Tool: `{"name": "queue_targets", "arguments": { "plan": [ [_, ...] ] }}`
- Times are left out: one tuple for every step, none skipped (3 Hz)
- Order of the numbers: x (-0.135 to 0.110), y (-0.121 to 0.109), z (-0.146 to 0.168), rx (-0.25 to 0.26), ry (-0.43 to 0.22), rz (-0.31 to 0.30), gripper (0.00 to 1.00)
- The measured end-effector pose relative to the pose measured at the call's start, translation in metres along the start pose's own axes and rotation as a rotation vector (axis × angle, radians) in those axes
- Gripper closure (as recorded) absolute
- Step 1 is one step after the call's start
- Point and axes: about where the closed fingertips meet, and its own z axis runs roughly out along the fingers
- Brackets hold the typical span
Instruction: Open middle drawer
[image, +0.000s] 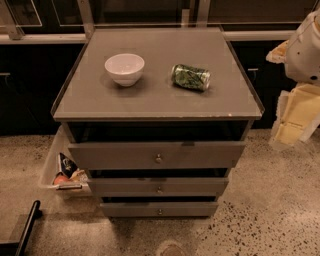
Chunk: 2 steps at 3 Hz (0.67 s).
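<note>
The middle drawer (159, 186) is the second of three grey-brown fronts on a small cabinet, with a small round metal knob (159, 189) at its centre. A dark gap shows above its front. The top drawer (157, 155) above it is the widest front, and the bottom drawer (160, 209) is the narrowest. My arm's white body (306, 45) is at the right edge. The pale gripper (295, 117) hangs below it, well to the right of the cabinet and apart from all the drawers.
A white bowl (124, 68) and a green can (190, 77) lying on its side are on the cabinet top (155, 100). A clear bin (62, 172) with snack packets stands on the floor at the cabinet's left. A black bar (25, 230) is at the bottom left. Dark cabinets stand behind.
</note>
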Motion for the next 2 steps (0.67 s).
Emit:
{"name": "queue_targets", "arguments": {
  "plan": [
    [0.0,0.0,0.0,0.0,0.0,0.0,0.0],
    [0.003,0.015,0.021,-0.045,-0.002,0.013,0.0]
  ]
}}
